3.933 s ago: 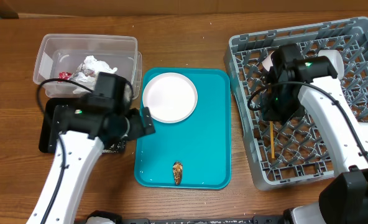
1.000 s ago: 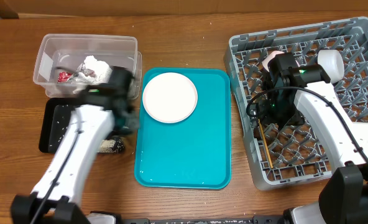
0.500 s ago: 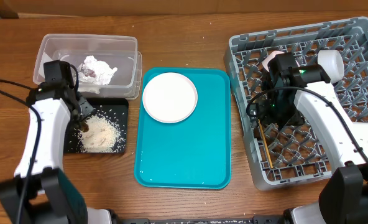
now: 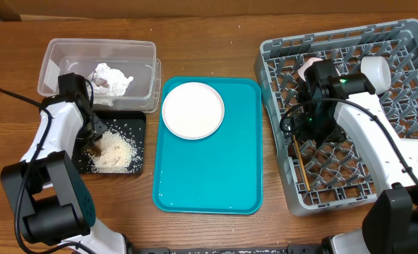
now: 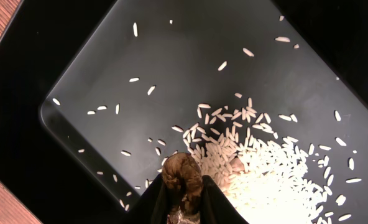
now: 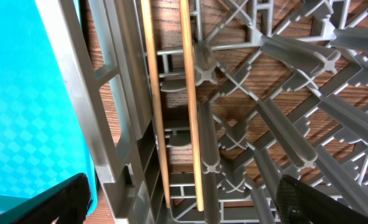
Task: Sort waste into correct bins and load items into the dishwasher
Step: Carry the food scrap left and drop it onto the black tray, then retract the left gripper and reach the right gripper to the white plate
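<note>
My left gripper [image 4: 93, 142] [image 5: 184, 198] is shut on the small brown food scrap [image 5: 181, 176] and holds it low over the black tray [image 4: 135, 120] [image 5: 171, 74], at the edge of a heap of rice grains [image 4: 114, 151] [image 5: 277, 174]. Behind the tray, the clear tub [image 4: 61, 53] holds the crumpled napkin [image 4: 110, 76]. The white plate [image 4: 193, 111] lies on the teal tray [image 4: 216, 183]. My right gripper [image 4: 310, 128] [image 6: 184, 205] is open over the grey dishwasher rack [image 4: 407, 42] [image 6: 109, 124]. The chopsticks [image 4: 301, 168] [image 6: 151, 93] lie on the rack's lattice below it.
A white cup [image 4: 375, 70] stands in the rack's far right part, and a pinkish bowl [image 4: 306, 67] shows behind my right arm. Bare wooden table [image 4: 209, 42] surrounds the bins, teal tray and rack.
My left arm has swung left off the teal tray with the food scrap and now sits over the black tray beside the rice. The right gripper has opened and let go of the chopsticks.
</note>
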